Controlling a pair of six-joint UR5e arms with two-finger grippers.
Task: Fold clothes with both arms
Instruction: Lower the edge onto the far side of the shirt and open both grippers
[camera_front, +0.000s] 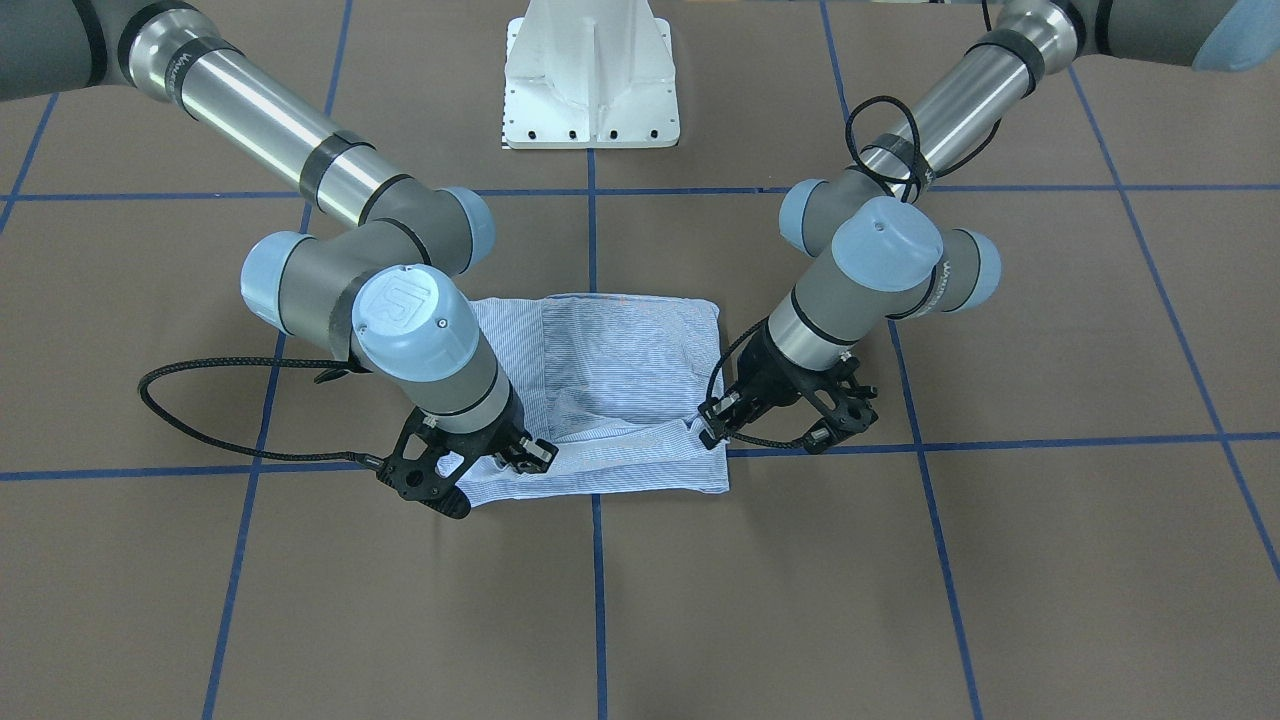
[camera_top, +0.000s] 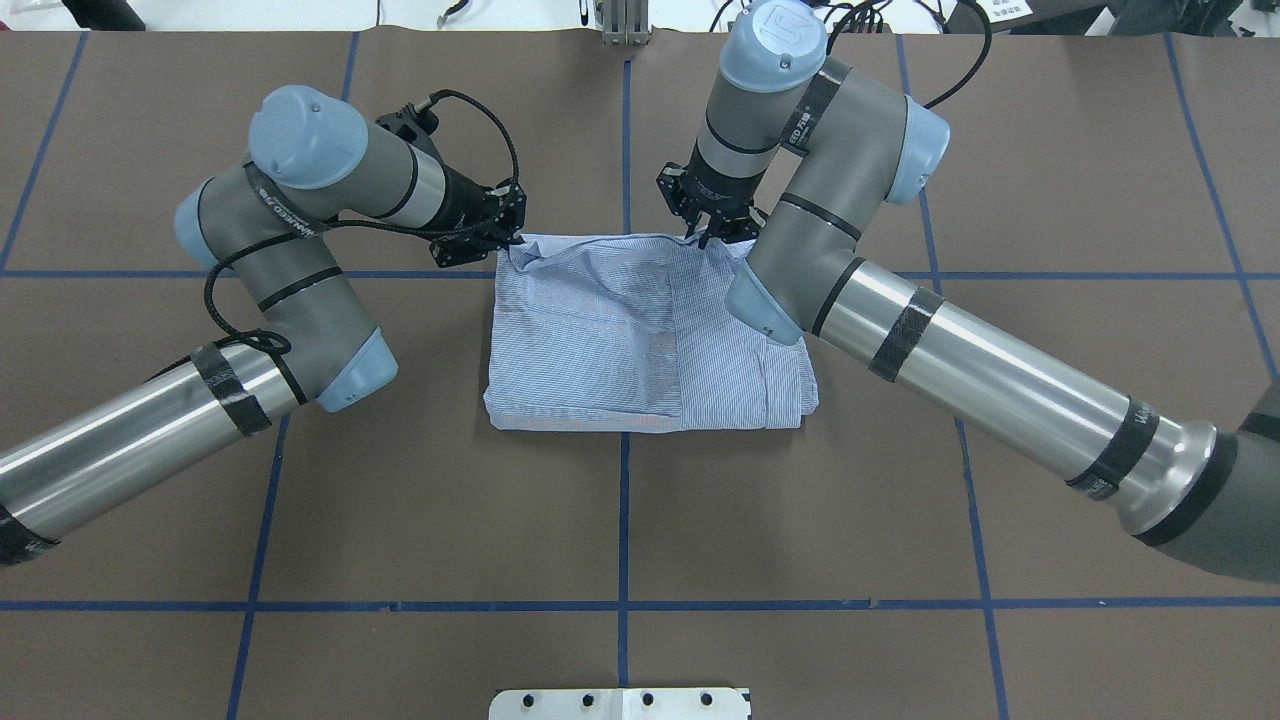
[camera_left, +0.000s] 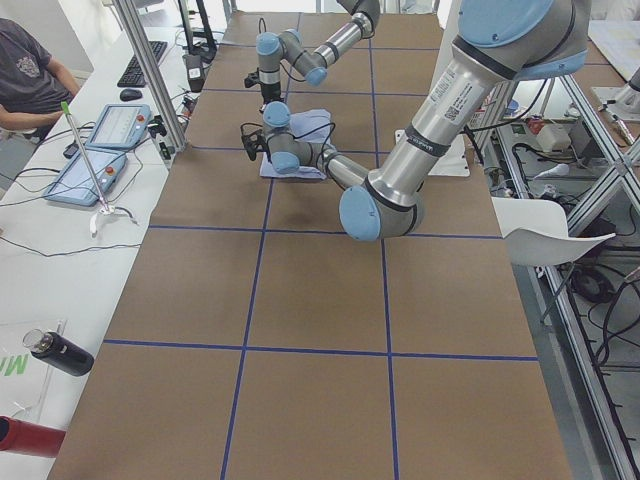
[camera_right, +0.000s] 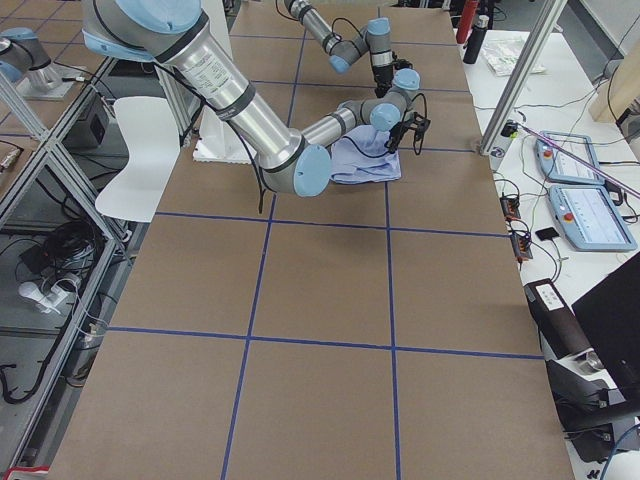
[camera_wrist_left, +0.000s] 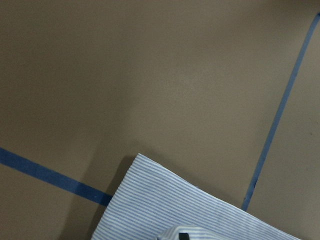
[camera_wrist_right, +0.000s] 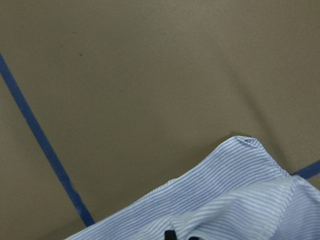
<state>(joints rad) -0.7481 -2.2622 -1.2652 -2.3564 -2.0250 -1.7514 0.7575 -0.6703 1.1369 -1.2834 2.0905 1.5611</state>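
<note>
The light blue, finely striped shirt (camera_top: 640, 340) lies folded into a rough rectangle in the middle of the brown table. Both grippers are at its far edge, the one away from the robot's base. At one far corner my left gripper (camera_top: 508, 240) (camera_front: 708, 432) is shut on the fabric, which rises slightly there. My right gripper (camera_top: 708, 238) (camera_front: 530, 458) is starting to open at the far edge, well in from the other corner. Each wrist view shows striped cloth (camera_wrist_left: 165, 205) (camera_wrist_right: 225, 190) bunched at the bottom edge around a dark fingertip, with bare table beyond.
Blue tape lines (camera_top: 623, 520) grid the brown table cover. The white pedestal base (camera_front: 590, 75) stands behind the shirt. A seated person (camera_left: 25, 75), control tablets (camera_left: 100, 150) and a dark bottle (camera_left: 60, 352) are on the side bench beyond the table edge.
</note>
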